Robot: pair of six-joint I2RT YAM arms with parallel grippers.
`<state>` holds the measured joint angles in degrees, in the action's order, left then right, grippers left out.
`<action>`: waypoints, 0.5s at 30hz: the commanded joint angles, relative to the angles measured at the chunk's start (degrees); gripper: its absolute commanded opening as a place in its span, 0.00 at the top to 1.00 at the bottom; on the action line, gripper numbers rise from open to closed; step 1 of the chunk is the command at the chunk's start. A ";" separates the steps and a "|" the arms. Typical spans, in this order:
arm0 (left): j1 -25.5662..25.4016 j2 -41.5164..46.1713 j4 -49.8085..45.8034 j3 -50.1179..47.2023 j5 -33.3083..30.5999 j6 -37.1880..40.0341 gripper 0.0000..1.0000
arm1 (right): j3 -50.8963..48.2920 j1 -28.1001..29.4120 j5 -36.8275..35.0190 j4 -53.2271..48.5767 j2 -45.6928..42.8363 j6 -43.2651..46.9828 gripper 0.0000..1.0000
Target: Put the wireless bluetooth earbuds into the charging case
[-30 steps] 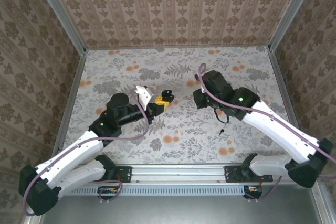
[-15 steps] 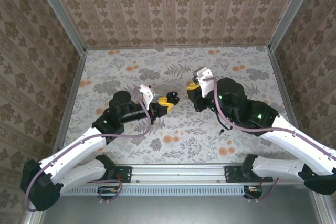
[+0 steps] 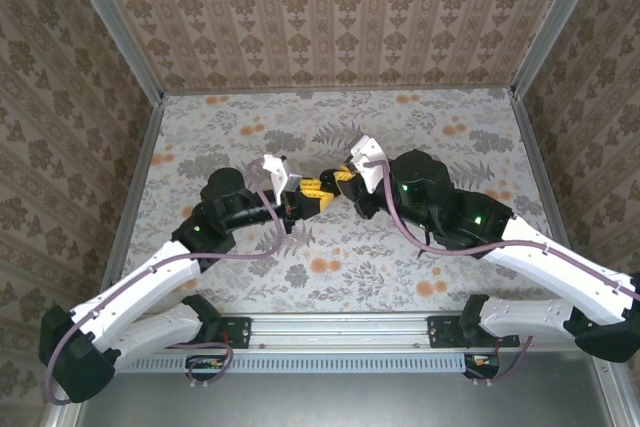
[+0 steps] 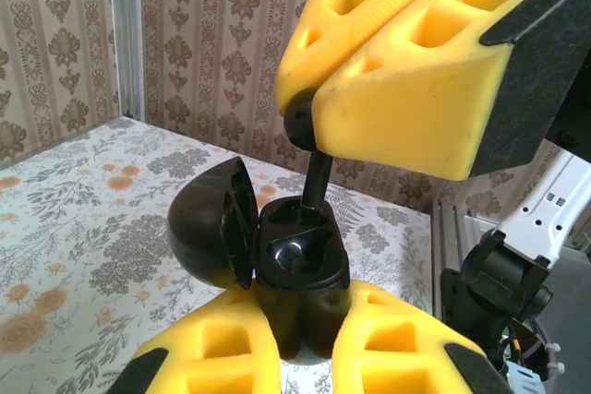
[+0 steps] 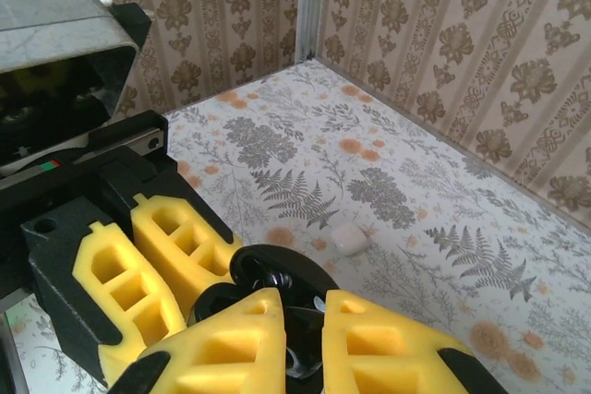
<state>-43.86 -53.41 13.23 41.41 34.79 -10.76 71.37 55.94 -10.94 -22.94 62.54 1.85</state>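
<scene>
The charging case (image 4: 300, 269) here is a small black box with its lid (image 4: 211, 223) swung open to the left. My left gripper (image 4: 305, 325) is shut on the case body and holds it upright above the table. The near well is empty. My right gripper (image 4: 309, 103) comes down from above, shut on an earbud (image 4: 317, 173) whose stem reaches into the far well. In the top view the left gripper (image 3: 308, 195) and right gripper (image 3: 343, 179) meet tip to tip mid-table. The earbud (image 5: 277, 274) shows black between my right fingers (image 5: 249, 348).
A small white pebble-like object (image 5: 351, 239) lies on the floral table (image 5: 434, 228) just beyond the two grippers. Patterned walls and metal posts (image 3: 110, 37) close in the back and sides. A metal rail (image 3: 340, 327) runs along the near edge.
The right gripper has swung left and forward to meet the left gripper above the held case. The left gripper has shifted slightly, with the case still in it.
</scene>
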 commanded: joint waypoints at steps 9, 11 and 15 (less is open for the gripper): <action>-0.70 -0.72 0.51 2.78 3.62 -0.76 1.00 | 1.69 1.37 1.49 -0.04 1.19 3.41 0.88; -0.68 -0.75 0.39 2.82 3.67 -0.71 1.00 | 2.01 1.45 2.12 -0.43 1.51 3.75 0.88; -0.70 -0.73 0.07 2.93 3.70 -0.57 1.00 | 2.36 1.55 2.42 -0.98 1.79 3.95 0.88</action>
<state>-44.27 -54.39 12.21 41.76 36.97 -10.79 71.66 57.04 -9.76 -22.92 64.10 4.62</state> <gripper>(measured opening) 0.107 0.122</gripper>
